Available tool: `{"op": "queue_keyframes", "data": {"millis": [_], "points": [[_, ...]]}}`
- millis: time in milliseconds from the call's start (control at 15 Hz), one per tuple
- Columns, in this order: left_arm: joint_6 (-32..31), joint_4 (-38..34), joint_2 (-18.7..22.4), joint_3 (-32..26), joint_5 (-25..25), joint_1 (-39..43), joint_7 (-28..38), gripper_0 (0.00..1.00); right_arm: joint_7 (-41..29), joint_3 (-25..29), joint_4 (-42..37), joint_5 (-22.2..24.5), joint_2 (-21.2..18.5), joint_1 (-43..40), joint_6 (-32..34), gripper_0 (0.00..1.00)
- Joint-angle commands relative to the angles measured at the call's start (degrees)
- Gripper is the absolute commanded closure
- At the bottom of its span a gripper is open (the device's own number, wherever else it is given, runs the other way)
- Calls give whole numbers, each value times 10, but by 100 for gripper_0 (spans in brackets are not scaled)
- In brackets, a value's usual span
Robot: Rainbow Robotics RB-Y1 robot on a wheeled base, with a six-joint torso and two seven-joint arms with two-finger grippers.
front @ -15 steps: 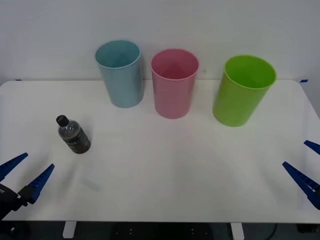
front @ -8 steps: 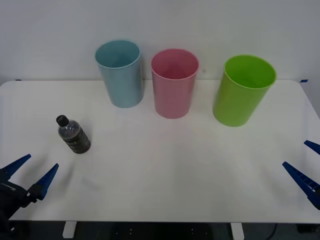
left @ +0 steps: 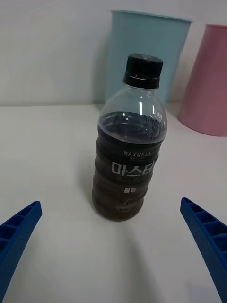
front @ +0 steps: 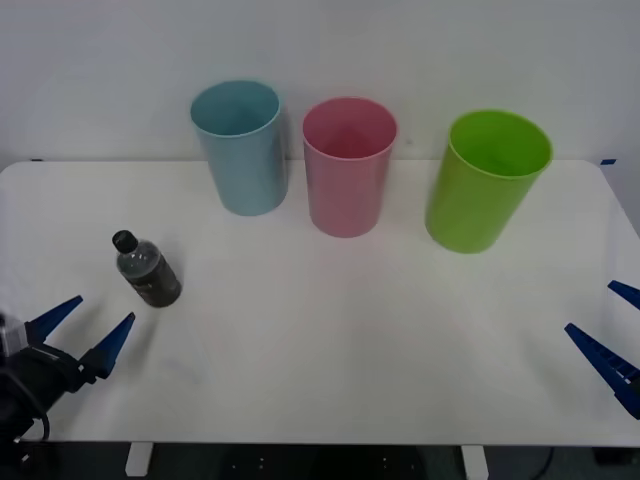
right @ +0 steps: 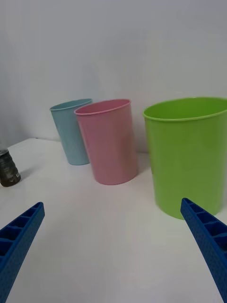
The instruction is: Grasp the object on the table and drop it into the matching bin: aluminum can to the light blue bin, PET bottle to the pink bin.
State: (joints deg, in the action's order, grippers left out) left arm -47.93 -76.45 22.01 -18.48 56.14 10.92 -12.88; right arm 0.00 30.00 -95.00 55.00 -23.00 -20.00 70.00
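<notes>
Front view: PET bottle (front: 146, 268) stood upright left-centre on table (front: 330, 340); left gripper (front: 82, 326) lower left, spread wide, empty. Right gripper (front: 612, 335) lower right, agape, empty.
Left wrist view: bottle centred between fingers (left: 16, 227).
Risk: off-centre closure would likely topple it.

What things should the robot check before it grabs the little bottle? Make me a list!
1. PET bottle standing upright on the table: ok.
2. Left gripper jaws spread open, nothing held: ok.
3. Bottle lined up between the left jaws in the left wrist view: ok.
4. Jaws already around the bottle: not ok, the gripper is short of it, with bare table between them.
5. Pink bin upright with its mouth open: ok.
6. Right gripper out of the way at the table's right edge: ok.
</notes>
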Motion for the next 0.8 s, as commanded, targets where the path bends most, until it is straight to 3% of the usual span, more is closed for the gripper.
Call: {"op": "queue_keyframes", "data": {"millis": [67,800], "points": [[22,8,-2,16,0,-20,-4,0,0,0,0,0,0,0,0,0],[39,83,-38,26,24,-114,-26,0,0,0,0,0,0,0,0,0]]}}
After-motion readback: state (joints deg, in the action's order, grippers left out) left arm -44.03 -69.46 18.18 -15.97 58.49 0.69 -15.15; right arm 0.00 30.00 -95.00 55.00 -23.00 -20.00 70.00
